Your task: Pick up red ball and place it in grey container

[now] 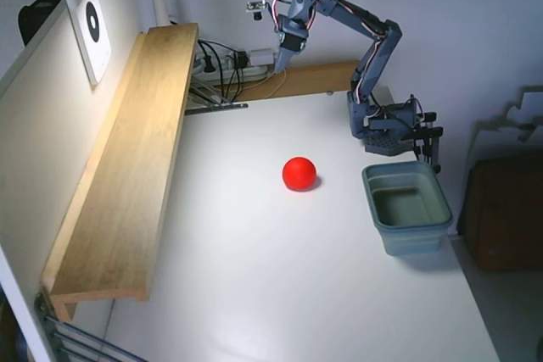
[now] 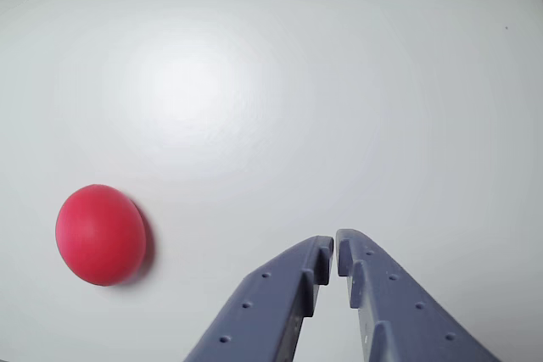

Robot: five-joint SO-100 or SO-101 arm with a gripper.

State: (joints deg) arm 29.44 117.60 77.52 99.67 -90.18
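Wrist view has the gripper (image 2: 335, 247) pinched closed on nothing (fingertips touching), red ball (image 2: 100, 234) sitting off left on the white table (image 2: 254, 82), grey container (image 1: 407, 207) out of view.

text: none readable | labels: none | numbers: none

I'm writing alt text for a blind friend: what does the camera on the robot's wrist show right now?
A red ball lies on a plain white table at the lower left of the wrist view. The robot's blue-grey gripper reaches in from the bottom edge, its two fingers nearly touching and holding nothing, well apart from the ball.
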